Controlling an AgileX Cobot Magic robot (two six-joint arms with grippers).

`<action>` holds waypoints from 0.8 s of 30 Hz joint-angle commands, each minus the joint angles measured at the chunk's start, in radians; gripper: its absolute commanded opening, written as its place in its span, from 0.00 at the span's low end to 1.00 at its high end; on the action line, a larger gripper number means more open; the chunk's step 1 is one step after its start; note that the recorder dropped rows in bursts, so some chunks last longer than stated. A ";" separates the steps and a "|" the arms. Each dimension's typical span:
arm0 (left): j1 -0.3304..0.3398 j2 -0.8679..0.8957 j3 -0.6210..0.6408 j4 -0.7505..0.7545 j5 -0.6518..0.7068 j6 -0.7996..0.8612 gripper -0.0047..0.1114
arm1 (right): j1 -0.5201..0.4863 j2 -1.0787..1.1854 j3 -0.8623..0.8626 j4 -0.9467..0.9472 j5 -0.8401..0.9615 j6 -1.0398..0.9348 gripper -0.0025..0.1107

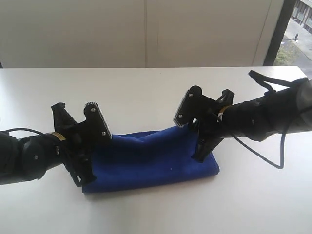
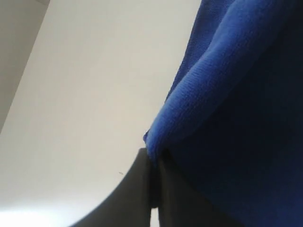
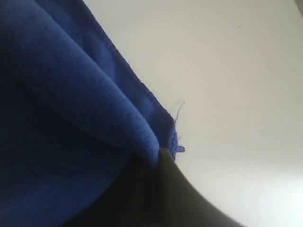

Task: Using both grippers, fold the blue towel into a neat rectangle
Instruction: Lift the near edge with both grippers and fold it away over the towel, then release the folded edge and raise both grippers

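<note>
L gripper + R gripper pinch blue towel corners

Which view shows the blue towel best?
The exterior view: most of the folded blue towel shows on the table. The left wrist view shows only a corner pinched in the left fingers; the right wrist view, one in the right fingers.

Behind the white table stands a pale panelled wall, and beyond the table's far right corner a dark-framed window lets in daylight.

Pinched blue towel corners are hidden.
</note>
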 commanded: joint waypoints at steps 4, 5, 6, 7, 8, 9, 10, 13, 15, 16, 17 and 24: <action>0.034 0.049 -0.018 -0.005 -0.007 -0.002 0.04 | -0.038 0.042 -0.015 -0.006 -0.084 0.005 0.02; 0.034 0.051 -0.018 -0.005 -0.011 -0.002 0.04 | -0.040 0.046 -0.015 -0.006 -0.098 0.005 0.02; 0.036 0.056 -0.018 -0.005 -0.014 -0.002 0.04 | -0.040 0.051 -0.015 -0.006 -0.112 0.005 0.02; 0.041 0.063 -0.020 -0.001 -0.018 -0.002 0.04 | -0.042 0.055 -0.021 -0.006 -0.114 0.005 0.02; 0.041 0.070 -0.020 0.002 -0.018 -0.002 0.04 | -0.044 0.065 -0.025 -0.006 -0.114 0.005 0.02; 0.041 0.080 -0.020 0.002 -0.030 -0.002 0.04 | -0.045 0.074 -0.033 -0.006 -0.116 0.005 0.02; 0.041 0.090 -0.020 0.002 -0.039 -0.002 0.04 | -0.047 0.085 -0.038 -0.006 -0.116 0.005 0.02; 0.041 0.116 -0.020 0.007 -0.046 -0.002 0.04 | -0.047 0.119 -0.051 -0.006 -0.131 0.001 0.02; 0.041 0.128 -0.020 0.013 -0.049 -0.002 0.04 | -0.047 0.135 -0.052 -0.006 -0.159 -0.008 0.02; 0.041 0.133 -0.020 0.015 -0.054 -0.002 0.04 | -0.047 0.138 -0.054 -0.006 -0.170 -0.008 0.02; 0.041 0.138 -0.020 0.014 -0.056 -0.002 0.04 | -0.047 0.144 -0.056 -0.006 -0.172 -0.008 0.02; 0.041 0.168 -0.020 0.014 -0.097 -0.003 0.10 | -0.047 0.187 -0.058 -0.006 -0.195 -0.067 0.33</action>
